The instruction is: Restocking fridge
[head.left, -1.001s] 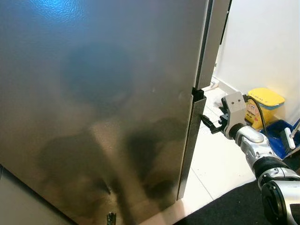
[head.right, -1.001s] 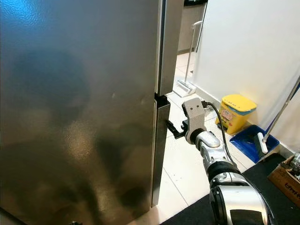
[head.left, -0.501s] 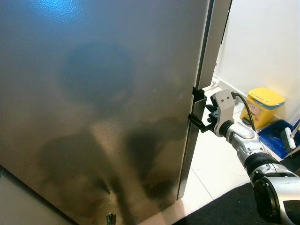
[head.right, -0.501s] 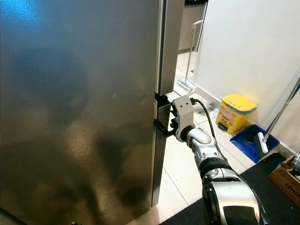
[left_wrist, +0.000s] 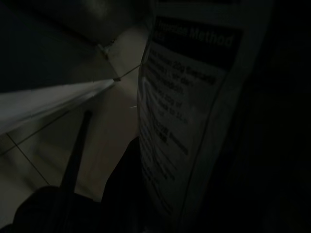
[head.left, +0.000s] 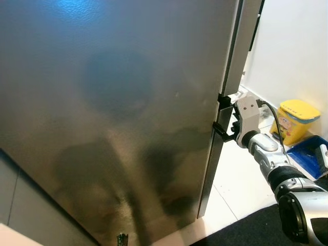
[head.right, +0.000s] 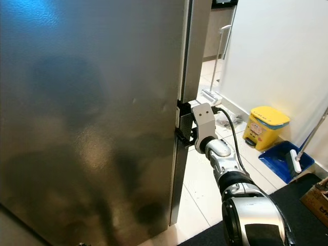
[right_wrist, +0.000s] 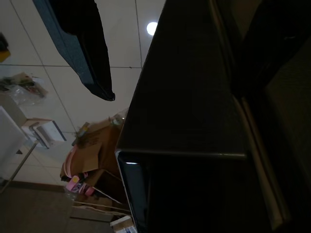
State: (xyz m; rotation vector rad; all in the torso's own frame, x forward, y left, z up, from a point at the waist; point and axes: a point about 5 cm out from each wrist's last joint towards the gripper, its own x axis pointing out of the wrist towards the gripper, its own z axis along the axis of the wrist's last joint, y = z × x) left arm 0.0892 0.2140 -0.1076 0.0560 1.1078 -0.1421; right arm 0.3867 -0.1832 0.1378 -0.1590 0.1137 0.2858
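The fridge is standing shut, its steel door facing the camera. The right gripper is pressing against the door's right edge, jaws hooked around it. Right of the fridge, a yellow bin is sitting on the floor.

One steel fridge, one yellow bin, one blue dustpan and one claw.

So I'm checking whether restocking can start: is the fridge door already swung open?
No, the steel fridge door is shut, with the right gripper at its edge beside the gap between the doors.
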